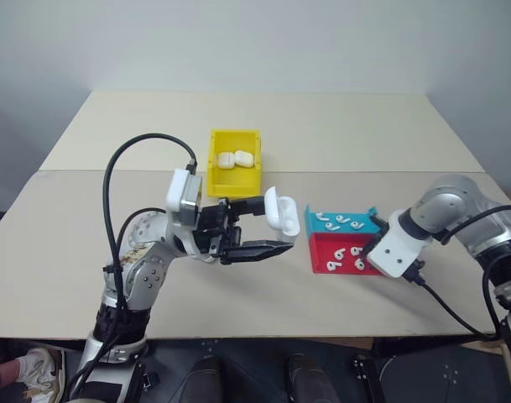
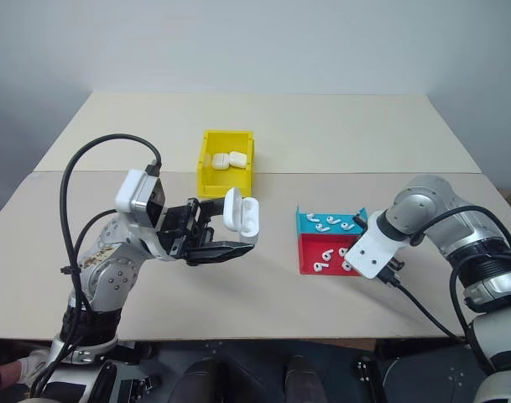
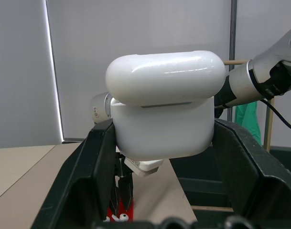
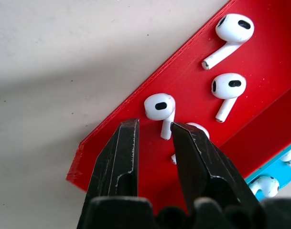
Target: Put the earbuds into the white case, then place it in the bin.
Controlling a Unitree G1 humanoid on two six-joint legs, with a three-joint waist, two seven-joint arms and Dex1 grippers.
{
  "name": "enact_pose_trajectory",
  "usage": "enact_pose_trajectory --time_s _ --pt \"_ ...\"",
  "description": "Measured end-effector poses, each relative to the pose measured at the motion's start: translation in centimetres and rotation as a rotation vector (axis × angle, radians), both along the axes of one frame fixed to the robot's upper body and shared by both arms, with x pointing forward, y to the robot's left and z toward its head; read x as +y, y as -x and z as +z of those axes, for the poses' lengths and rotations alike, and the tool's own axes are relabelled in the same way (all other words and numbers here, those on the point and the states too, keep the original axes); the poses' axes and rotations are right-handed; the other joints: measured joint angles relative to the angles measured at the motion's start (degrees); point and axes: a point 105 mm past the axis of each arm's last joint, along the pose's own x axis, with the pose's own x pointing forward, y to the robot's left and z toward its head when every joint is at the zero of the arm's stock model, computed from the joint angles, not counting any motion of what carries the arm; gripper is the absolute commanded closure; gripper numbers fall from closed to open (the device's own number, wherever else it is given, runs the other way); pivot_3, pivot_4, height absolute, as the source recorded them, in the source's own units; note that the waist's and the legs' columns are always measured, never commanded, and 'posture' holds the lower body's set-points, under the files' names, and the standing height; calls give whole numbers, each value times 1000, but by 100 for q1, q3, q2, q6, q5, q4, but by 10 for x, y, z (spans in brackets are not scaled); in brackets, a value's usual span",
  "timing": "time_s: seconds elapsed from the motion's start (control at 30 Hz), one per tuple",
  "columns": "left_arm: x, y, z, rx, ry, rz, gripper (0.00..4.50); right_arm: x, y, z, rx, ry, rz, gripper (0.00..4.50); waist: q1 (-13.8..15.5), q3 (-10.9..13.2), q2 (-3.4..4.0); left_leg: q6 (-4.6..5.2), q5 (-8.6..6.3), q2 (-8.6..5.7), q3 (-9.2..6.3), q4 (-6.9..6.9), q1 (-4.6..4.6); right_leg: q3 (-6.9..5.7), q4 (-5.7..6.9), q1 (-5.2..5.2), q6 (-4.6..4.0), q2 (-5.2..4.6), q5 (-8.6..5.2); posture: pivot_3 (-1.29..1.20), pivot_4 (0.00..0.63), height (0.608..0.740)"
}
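Note:
My left gripper [image 1: 276, 227] is raised above the table's middle and shut on the white case [image 1: 284, 212]. The case [image 3: 162, 129] sits between both black fingers [image 3: 95, 157] with its lid [image 3: 164, 76] flipped up. Several earbuds [image 4: 229, 88] lie in the red tray [image 4: 135, 119]. My right gripper [image 4: 155, 128] points down into that tray with its fingers a little apart. One earbud [image 4: 160, 107] lies just past the tips, its stem reaching between them beside one finger. The yellow bin [image 1: 213, 164] stands behind the left gripper.
Two more white cases [image 1: 236, 159] lie inside the bin. A teal tray [image 1: 310, 218] holding several earbuds [image 1: 335, 222] adjoins the red tray [image 1: 322, 252] on its far side. Black cables loop from both wrists.

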Motion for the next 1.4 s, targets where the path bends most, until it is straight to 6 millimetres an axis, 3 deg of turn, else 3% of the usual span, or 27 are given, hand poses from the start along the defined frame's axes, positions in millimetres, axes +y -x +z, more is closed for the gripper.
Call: enact_pose_trajectory --time_s 1.27,1.4 --pt "1 2 1 -12 -11 15 1749 9 3 -12 29 4 30 3090 0 0 0 0 0 0 0 0 6 0 0 5 0 0 0 0 150 740" --pt "1 2 1 -13 -13 16 1749 9 3 -13 33 4 19 3840 0 0 0 0 0 0 0 -2 21 0 -1 20 -1 0 0 0 150 740"
